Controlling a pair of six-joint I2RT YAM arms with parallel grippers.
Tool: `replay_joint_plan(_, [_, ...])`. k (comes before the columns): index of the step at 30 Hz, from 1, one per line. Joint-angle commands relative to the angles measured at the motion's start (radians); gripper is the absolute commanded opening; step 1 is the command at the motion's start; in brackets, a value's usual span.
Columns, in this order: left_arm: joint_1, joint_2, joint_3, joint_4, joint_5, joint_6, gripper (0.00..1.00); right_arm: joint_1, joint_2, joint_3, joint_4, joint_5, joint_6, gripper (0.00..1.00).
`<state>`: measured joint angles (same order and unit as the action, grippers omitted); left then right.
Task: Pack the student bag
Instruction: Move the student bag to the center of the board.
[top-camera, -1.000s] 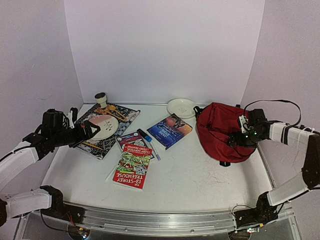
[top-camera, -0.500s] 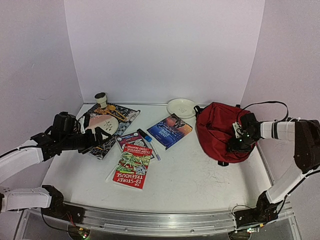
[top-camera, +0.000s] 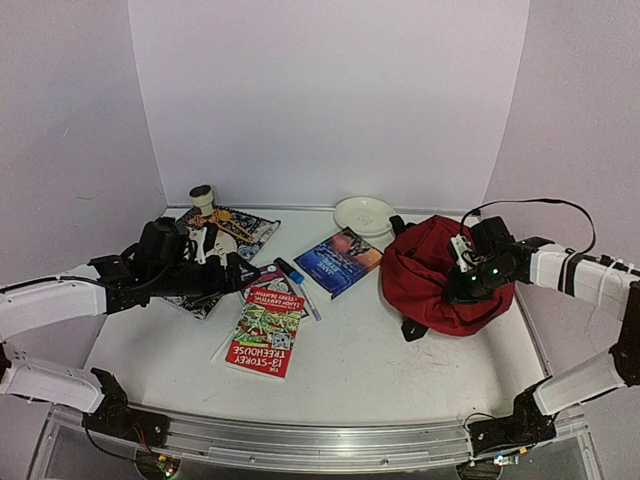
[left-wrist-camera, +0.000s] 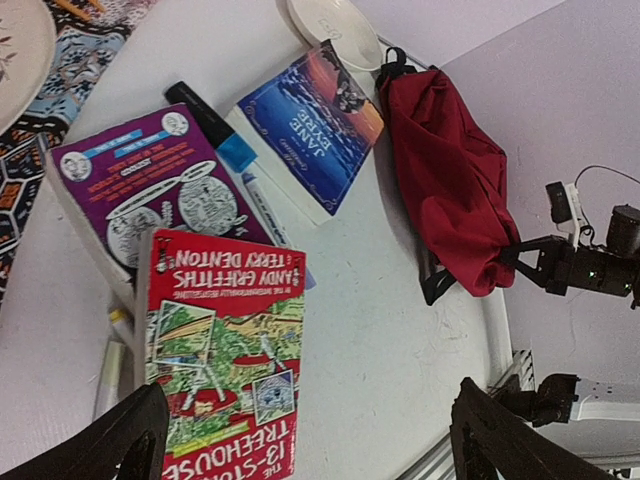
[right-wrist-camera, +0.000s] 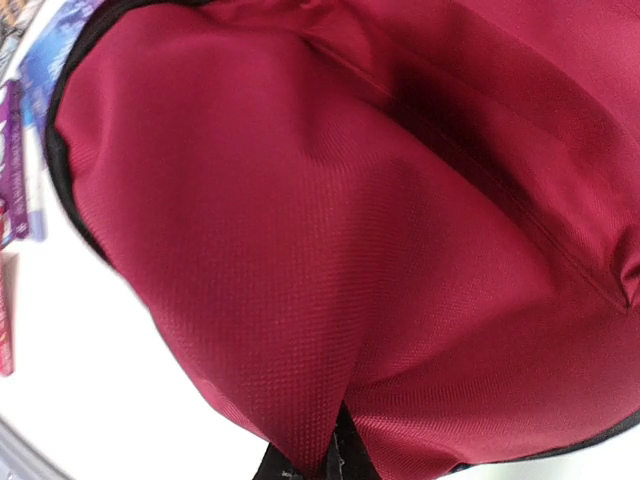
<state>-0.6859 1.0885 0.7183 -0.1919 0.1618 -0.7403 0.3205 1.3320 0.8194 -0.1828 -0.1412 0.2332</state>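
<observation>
Cloth of the student bag (right-wrist-camera: 300, 250) is pinched in the right hand (top-camera: 456, 290), which is shut tight on a fold. The red bag is seen bunched up on the right side of the counter (top-camera: 380, 350), near a white plate (top-camera: 362, 213). The left hand (left-wrist-camera: 310, 392) is held wide open with nothing in it, just above a red book (left-wrist-camera: 220, 340). A purple book (left-wrist-camera: 140, 190) is tucked partly under that one. A marker (left-wrist-camera: 215, 125) and a blue book (left-wrist-camera: 310, 125) are laid between these and the bag.
</observation>
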Motion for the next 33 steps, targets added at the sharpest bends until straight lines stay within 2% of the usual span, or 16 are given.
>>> replay_joint_plan(1, [-0.086, 0.076, 0.103, 0.078, -0.066, -0.027, 0.99, 0.077, -0.07, 0.042, -0.098, -0.038, 0.094, 0.0])
replay_joint_plan(11, [-0.273, 0.304, 0.256, 0.122, -0.141, -0.042, 0.99, 0.223, -0.16, -0.035, -0.118, -0.095, 0.222, 0.0])
replay_joint_plan(20, [-0.329, 0.476, 0.37, 0.153, -0.152, -0.059, 0.99, 0.357, -0.166, -0.129, -0.023, -0.158, 0.315, 0.05])
replay_joint_plan(22, [-0.337, 0.515, 0.389, 0.158, -0.148, -0.062, 0.99, 0.375, -0.152, -0.138, -0.006, -0.168, 0.316, 0.09])
replay_joint_plan(26, [-0.342, 0.585, 0.427, 0.18, -0.134, -0.054, 0.96, 0.393, -0.148, -0.144, 0.041, -0.211, 0.278, 0.24])
replay_joint_plan(33, [-0.342, 0.678, 0.494, 0.187, -0.119, -0.032, 0.93, 0.393, -0.205, -0.086, 0.021, -0.036, 0.234, 0.5])
